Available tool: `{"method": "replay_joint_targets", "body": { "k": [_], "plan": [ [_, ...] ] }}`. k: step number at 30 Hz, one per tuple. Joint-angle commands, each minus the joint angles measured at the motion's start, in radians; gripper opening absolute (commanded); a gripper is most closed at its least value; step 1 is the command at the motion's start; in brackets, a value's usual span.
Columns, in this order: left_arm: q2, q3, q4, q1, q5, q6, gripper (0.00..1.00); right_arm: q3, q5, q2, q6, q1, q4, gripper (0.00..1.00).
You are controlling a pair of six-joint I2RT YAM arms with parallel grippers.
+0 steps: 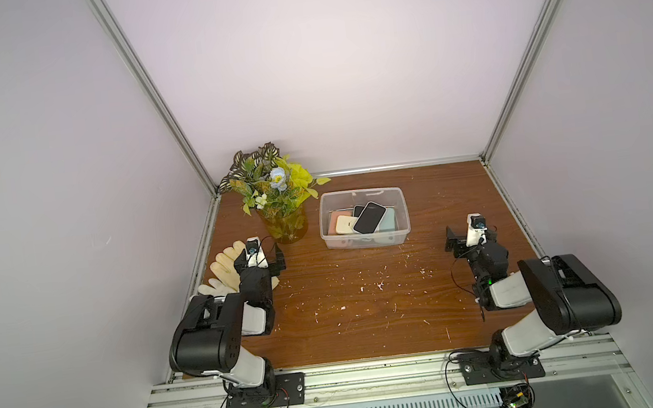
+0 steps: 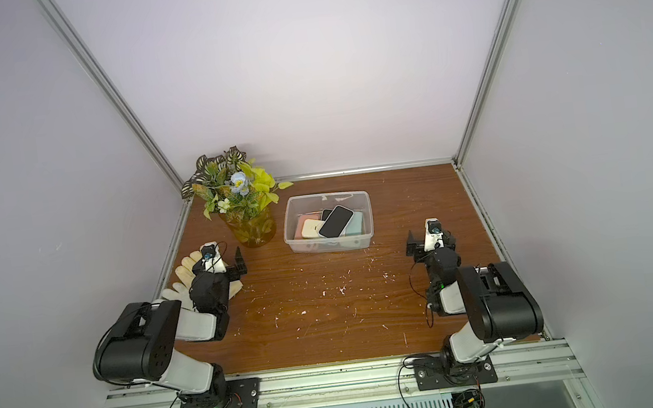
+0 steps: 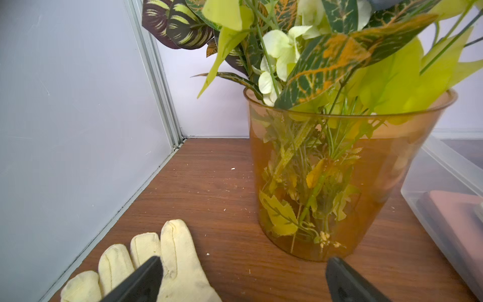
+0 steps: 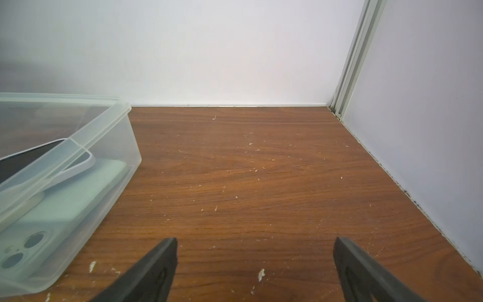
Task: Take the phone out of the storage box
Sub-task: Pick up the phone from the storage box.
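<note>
Jaws both agape; phone (image 1: 369, 217) slants near-left to far-right in storage box (image 1: 401, 235).

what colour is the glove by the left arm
Cream glove, clearest in the left wrist view.

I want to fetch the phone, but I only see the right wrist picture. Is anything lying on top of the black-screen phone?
Observer: No, the black-screen phone lies topmost in the storage box, tilted across the others.
Operator: What else is in there?
Observer: A pink item and a cream item, on the side away from the mint phone.
Operator: Is the other arm in the way?
Observer: No, the left gripper is open over cream gloves beside the vase.
</note>
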Motion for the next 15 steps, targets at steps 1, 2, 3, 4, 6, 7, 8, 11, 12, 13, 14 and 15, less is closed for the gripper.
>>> {"method": "replay_joint_targets", "body": {
  "k": [1,2,3,4,6,7,8,11,12,13,14,15],
  "plan": [
    [0.001,-0.001,0.003,0.007,0.007,0.003,1.0,0.018,-0.007,-0.003,-0.006,0.005,0.023,1.0],
    [0.001,0.0,0.003,0.007,0.007,0.003,1.0,0.018,-0.007,-0.002,-0.006,0.005,0.022,1.0],
    [0.002,-0.001,0.003,0.007,0.007,0.003,1.0,0.019,-0.006,-0.002,-0.006,0.005,0.023,1.0],
    [0.001,0.0,0.003,0.007,0.007,0.003,1.0,0.018,-0.007,-0.003,-0.006,0.005,0.023,1.0],
    [0.001,0.0,0.003,0.007,0.007,0.004,1.0,0.018,-0.007,-0.003,-0.006,0.005,0.023,1.0],
    [0.002,-0.001,0.003,0.007,0.006,0.003,1.0,0.018,-0.007,-0.003,-0.006,0.005,0.023,1.0],
    [0.001,0.0,0.002,0.007,0.007,0.003,1.0,0.018,-0.007,-0.002,-0.006,0.005,0.023,1.0],
    [0.004,0.0,0.003,0.006,0.008,0.002,1.0,0.023,-0.006,-0.001,-0.006,0.005,0.017,1.0],
    [0.003,0.0,0.003,0.007,0.008,0.004,1.0,0.022,-0.006,-0.001,-0.006,0.005,0.018,1.0],
    [0.002,0.001,0.003,0.007,0.008,0.004,1.0,0.022,-0.006,-0.001,-0.006,0.005,0.019,1.0],
    [0.001,0.001,0.003,0.007,0.008,0.003,1.0,0.022,-0.006,-0.002,-0.006,0.005,0.018,1.0],
    [0.001,0.0,0.003,0.007,0.008,0.004,1.0,0.022,-0.006,-0.003,-0.006,0.005,0.018,1.0]
  ]
}}
